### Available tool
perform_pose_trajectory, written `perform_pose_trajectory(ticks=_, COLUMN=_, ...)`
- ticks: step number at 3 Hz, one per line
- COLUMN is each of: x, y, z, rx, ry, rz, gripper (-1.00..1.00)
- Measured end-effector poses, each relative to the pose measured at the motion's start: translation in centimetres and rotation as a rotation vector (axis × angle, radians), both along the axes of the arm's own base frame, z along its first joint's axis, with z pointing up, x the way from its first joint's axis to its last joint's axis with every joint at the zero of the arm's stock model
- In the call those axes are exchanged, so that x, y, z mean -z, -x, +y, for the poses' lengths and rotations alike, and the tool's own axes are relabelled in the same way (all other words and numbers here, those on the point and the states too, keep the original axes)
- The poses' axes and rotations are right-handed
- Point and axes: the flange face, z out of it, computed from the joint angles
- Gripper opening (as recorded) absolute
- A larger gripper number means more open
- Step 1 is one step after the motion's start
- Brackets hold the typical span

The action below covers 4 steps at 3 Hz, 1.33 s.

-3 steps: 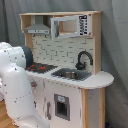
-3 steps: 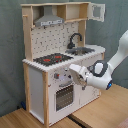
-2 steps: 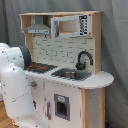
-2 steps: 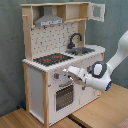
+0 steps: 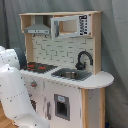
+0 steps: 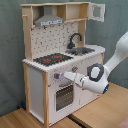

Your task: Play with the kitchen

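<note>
Arm's jaws [image 6: 67, 76] at the kitchen [image 6: 47, 95] front (by the knobs [image 6: 56, 77]).

Arm [image 6: 117, 52] extended, tool [image 6: 69, 76] forward.

arm [image 5: 15, 95]: hides kitchen [image 5: 75, 75] lower left front | gripper [image 6: 66, 76]: fingers blurred, unreadable

Behind everything I see a grey-green curtain [image 6: 10, 60] hanging in soft vertical folds, filling the backdrop in both exterior views. In the second exterior view, light wooden boards form the floor [image 6: 112, 107], with a dark seam running between two panels. The light looks even and diffuse, casting only faint shadows.
</note>
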Motion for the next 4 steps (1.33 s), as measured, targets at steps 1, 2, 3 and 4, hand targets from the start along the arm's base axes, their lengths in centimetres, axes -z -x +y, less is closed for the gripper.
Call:
perform_pose_trajectory(ticks=1, x=-0.1, y=-0.4, z=1.2, rx=0.000, ry=0.106, rz=-0.047, gripper=1.00)
perform_pose_trajectory(ticks=2, x=-0.6, y=-0.8, z=2.0, rx=0.001, ry=0.195, rz=-0.082, gripper=1.00)
perform_pose_trajectory(ticks=3, x=-1.2, y=-1.1, z=2.7, rx=0.003, ry=0.286, rz=-0.113, gripper=1.00)
perform_pose_trajectory(ticks=4, x=-1.8, y=-1.3, z=3.1, rx=0.007, ry=0.370, rz=-0.138, gripper=1.00)
